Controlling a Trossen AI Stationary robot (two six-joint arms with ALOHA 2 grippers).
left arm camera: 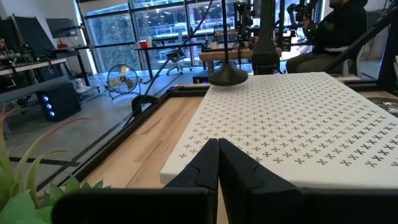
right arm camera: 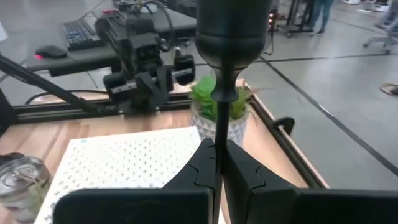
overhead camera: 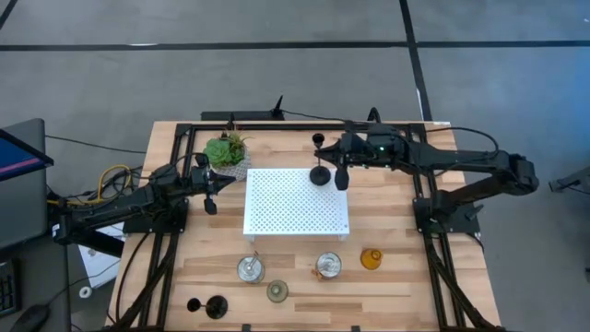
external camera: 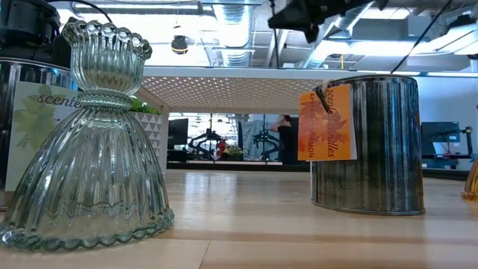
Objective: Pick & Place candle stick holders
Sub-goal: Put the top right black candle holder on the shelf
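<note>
A black thin-stemmed candle stick holder [overhead camera: 319, 159] stands upright at the far edge of the white perforated platform [overhead camera: 295, 207]. Its cup [right arm camera: 231, 28] is on top and its round base [left arm camera: 229, 76] is at the platform's far edge. My right gripper [right arm camera: 219, 149] is shut on it. My left gripper [left arm camera: 217, 149] waits shut by the platform's left edge [overhead camera: 214, 184], touching nothing. Near the front edge stand two silvery metal candle tins, an amber holder [overhead camera: 371, 259], a pale green one [overhead camera: 277, 291] and a black one [overhead camera: 207, 306]. My right gripper pinches the holder's thin stem [right arm camera: 219, 124] between its two fingers, below the cup. The fingers come nearly level from the table's right side and lie across the stem. The holder stays upright. Whether its base rests on the platform or hangs just above it, I cannot tell.
A green potted plant [overhead camera: 228, 150] stands at the platform's far left corner, beside my left gripper. The low view shows a ribbed glass holder [external camera: 89, 142] and a metal tin with an orange label [external camera: 370, 146] close up. Black frame rails [overhead camera: 175, 184] run along both table sides.
</note>
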